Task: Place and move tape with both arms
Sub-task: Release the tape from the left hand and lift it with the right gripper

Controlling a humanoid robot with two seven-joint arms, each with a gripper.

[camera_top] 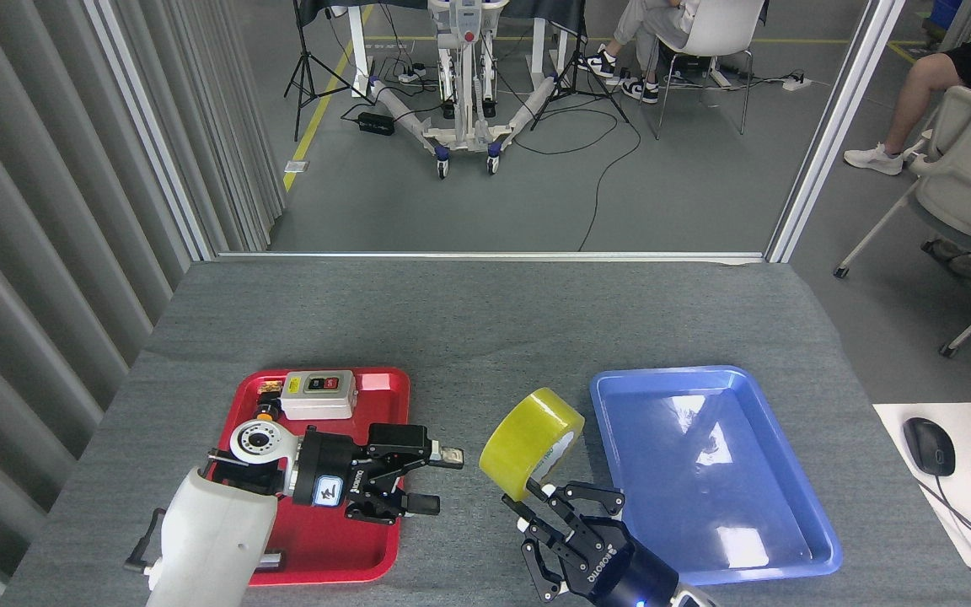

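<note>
A: The right pincer, black and fingered, grips the wide roll of translucent yellow packing tape at its lower edge, holding it tilted above the grey felt worktop.

B: And the left pincer?

A: Fingers spread, empty, over the edge of the red plastic tray.

B: Where's the roll exactly?

A: Between the red tray and the shiny blue plastic tray, just beside the blue one's left rim.
</note>
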